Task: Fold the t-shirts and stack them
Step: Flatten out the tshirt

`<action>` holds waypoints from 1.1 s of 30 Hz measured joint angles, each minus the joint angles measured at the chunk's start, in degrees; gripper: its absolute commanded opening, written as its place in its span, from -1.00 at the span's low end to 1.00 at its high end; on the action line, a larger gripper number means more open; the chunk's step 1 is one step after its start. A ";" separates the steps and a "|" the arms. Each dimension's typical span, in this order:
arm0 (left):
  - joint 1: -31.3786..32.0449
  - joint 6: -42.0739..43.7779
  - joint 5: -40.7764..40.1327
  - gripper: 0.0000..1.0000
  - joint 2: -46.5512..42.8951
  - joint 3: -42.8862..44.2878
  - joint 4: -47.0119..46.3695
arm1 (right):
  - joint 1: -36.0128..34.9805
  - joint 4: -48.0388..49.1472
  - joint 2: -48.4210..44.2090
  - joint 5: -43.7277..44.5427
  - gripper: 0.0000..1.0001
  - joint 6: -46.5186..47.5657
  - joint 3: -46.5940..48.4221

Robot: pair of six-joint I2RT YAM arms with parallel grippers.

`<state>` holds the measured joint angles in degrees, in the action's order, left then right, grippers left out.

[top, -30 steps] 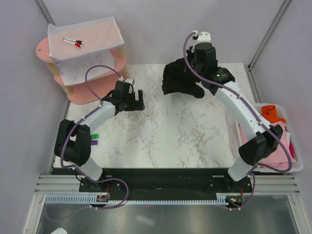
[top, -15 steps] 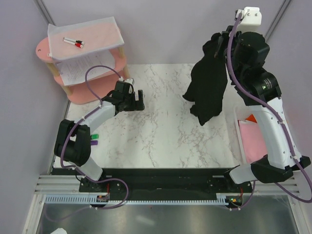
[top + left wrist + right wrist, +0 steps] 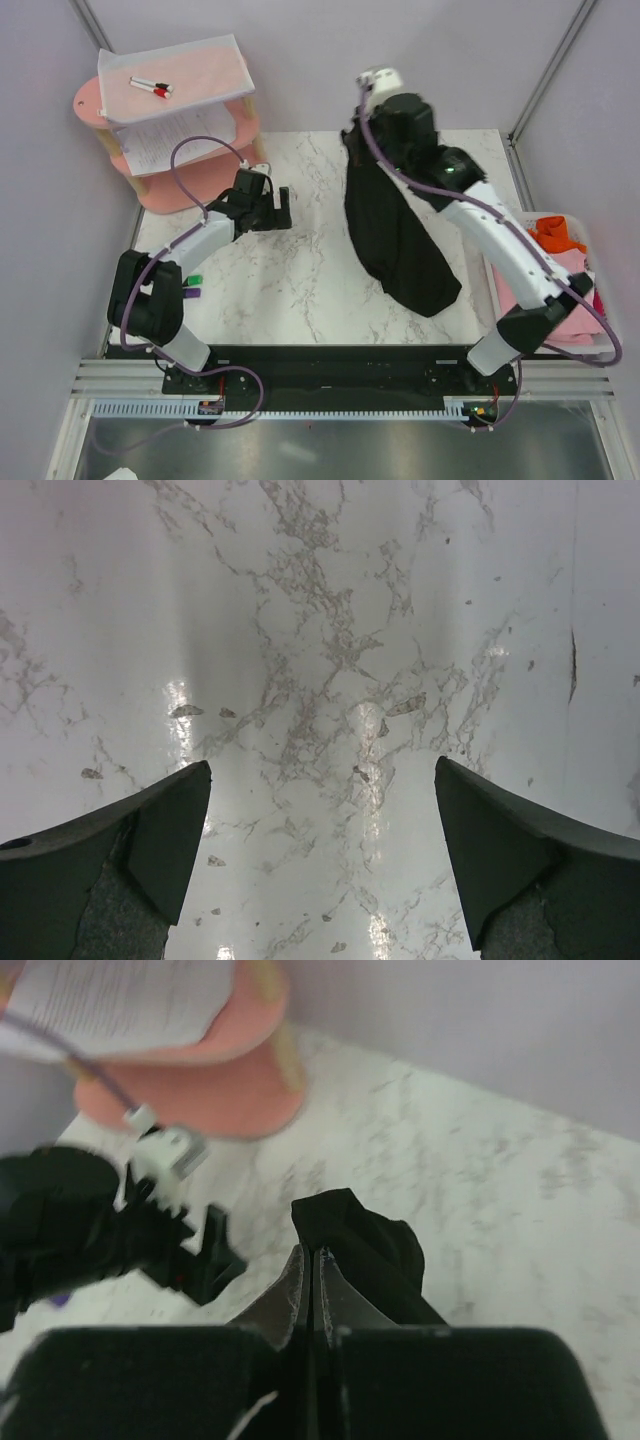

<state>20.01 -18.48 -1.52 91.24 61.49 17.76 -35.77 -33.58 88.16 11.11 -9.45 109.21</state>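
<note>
The black t-shirt (image 3: 395, 235) hangs as a long, narrow drape over the right half of the marble table (image 3: 300, 285), its top bunched at the far edge and its lower end lying towards the near right; whether that lower end rests on the marble or hangs just above it cannot be told from above. The right gripper (image 3: 309, 1275) holds the shirt by its upper edge: in the wrist view the two fingers are pressed tight together with a fold of black cloth pinched between them and the rest of the fabric bulging out beyond the tips. The orange t-shirt (image 3: 557, 232) and the pink t-shirt (image 3: 572, 322) lie crumpled in a white basket (image 3: 613, 338) off the table's right edge, partly hidden behind the right arm. The left gripper (image 3: 322, 765) is well apart from the black shirt, over the left part of the table, its jaws spread wide with nothing between them but bare, glossy marble. Beyond it, at the far left corner, stands a pink three-tier stand (image 3: 185, 195) carrying white printed paper sheets (image 3: 160, 135), with two markers (image 3: 150, 87) lying on its top level.
</note>
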 measured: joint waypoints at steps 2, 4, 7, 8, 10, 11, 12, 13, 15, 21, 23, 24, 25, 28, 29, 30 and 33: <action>0.00 -0.17 -1.79 1.00 -0.37 0.00 0.24 | -5.03 0.02 4.55 -3.32 -1.00 -0.04 -0.96; -0.11 -0.63 -4.26 1.00 -0.55 0.02 1.05 | -9.79 -0.04 9.11 -7.19 -1.00 -0.17 -1.86; -1.51 -1.99 -7.04 1.00 -0.55 0.04 3.10 | -16.39 0.26 14.40 -12.85 -0.47 -0.26 -3.69; -2.54 -2.62 -7.80 1.00 -0.55 0.04 3.85 | -18.71 0.33 15.80 -14.45 -0.08 -0.44 -4.66; -4.50 -3.58 -8.98 1.00 -0.66 0.04 4.79 | -21.59 0.76 16.94 -16.92 0.65 -1.62 -6.25; -5.46 -4.11 -9.51 1.00 -0.79 0.04 5.27 | -22.84 1.29 16.96 -17.68 0.84 -1.97 -7.48; -6.34 -4.66 -10.32 1.00 -0.96 0.04 5.73 | -23.61 1.68 16.74 -17.79 0.93 -2.49 -8.52; -7.08 -5.25 -11.04 1.00 -1.22 0.04 6.25 | -23.82 2.27 16.48 -17.51 0.96 -2.62 -9.40; -7.65 -6.27 -12.57 1.00 -1.77 0.02 6.95 | -22.93 3.56 15.50 -15.47 0.96 -2.78 -11.17; -7.50 -7.80 -14.97 1.00 -4.66 -0.85 8.33 | -9.88 5.95 12.17 -10.67 0.94 -3.58 -13.18; -7.50 -7.80 -13.68 0.99 -5.01 -0.85 8.20 | -4.70 6.93 12.33 -9.55 0.94 -4.11 -13.31; -7.50 -7.78 -12.68 0.99 -5.01 -0.90 8.07 | -1.27 7.19 12.74 -9.01 0.93 -4.42 -13.53; -7.50 -7.76 -11.08 0.99 -5.01 -1.07 7.85 | 1.18 7.34 13.44 -8.37 0.93 -4.72 -13.75; -7.15 -7.74 -6.84 0.99 -4.96 -1.84 7.34 | 5.88 7.52 17.03 -7.78 0.90 -5.62 -14.29; -6.97 -7.72 -5.60 0.99 -4.94 -2.12 7.37 | 6.91 7.50 18.69 -7.89 0.89 -5.90 -14.51; -6.82 -7.72 -4.76 0.99 -4.92 -2.40 7.32 | 7.87 7.48 20.55 -8.31 0.88 -6.32 -14.82; -6.38 -7.74 -0.74 0.99 -4.92 -4.15 6.95 | 10.12 7.02 25.94 -9.92 0.86 -7.15 -15.63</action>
<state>13.63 -26.22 -2.26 86.32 57.34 24.71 -25.65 -26.57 114.10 1.19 -16.60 93.58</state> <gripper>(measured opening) 0.996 0.942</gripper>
